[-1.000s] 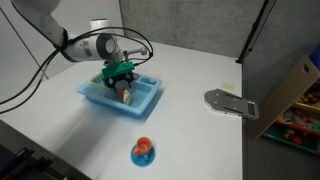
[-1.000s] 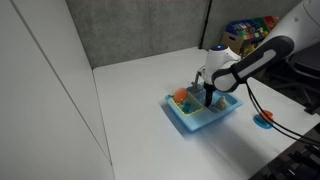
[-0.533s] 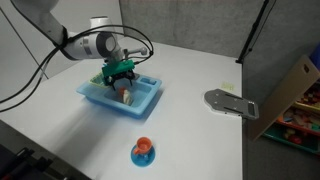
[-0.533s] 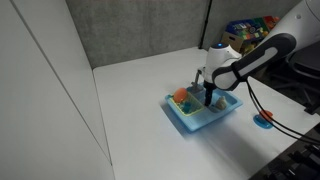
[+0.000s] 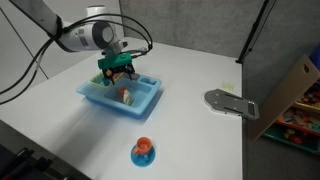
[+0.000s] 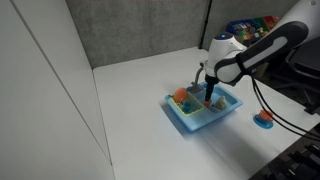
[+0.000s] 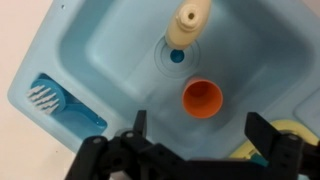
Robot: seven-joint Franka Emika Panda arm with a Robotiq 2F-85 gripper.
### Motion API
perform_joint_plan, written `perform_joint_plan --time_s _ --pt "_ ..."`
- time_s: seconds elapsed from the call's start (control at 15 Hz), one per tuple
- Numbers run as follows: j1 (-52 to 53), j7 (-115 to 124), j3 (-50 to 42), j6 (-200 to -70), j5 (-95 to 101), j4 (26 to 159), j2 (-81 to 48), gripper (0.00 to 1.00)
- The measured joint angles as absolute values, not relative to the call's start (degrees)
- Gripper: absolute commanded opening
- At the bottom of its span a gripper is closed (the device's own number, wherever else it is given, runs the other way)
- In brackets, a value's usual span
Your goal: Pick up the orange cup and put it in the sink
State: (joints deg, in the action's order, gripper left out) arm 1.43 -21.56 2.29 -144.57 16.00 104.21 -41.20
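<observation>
Robot arm (image 5: 72, 38), white with black cables, is reaching over a white table (image 5: 200, 70) and holding its gripper (image 5: 119, 75) just above a light blue toy sink (image 5: 92, 100). In the wrist view the two dark fingers (image 7: 137, 125) are standing wide apart, with nothing between them and nothing in their grasp.

A tiny orange cup (image 7: 203, 99) is sitting inside the sink, on the floor of the large basin, with its open mouth facing up toward the camera. It is resting near the round drain hole (image 7: 177, 56) and close to the pale bottle (image 7: 188, 22), touching neither. The cup is lying free below the spread fingers, apart from both. In an exterior view the cup is showing as a small orange spot (image 5: 126, 95) inside the basin, directly under the gripper.

A narrow side compartment is holding a blue ridged piece (image 7: 45, 95). In an exterior view a larger orange round item with green (image 6: 181, 97) is sitting at one end of the sink, beside the gripper (image 6: 208, 98).

Well apart from the sink, an orange piece on a blue round base (image 5: 143, 150) is standing on the table. A flat grey object (image 5: 230, 102) is lying near the table's edge.
</observation>
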Motion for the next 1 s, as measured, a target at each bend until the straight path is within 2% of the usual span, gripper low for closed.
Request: perform_joint_plan --time_s 1.0 --pt "1.50 -6.07 2.11 -139.44 4.06 116.11 -28.25 1.00"
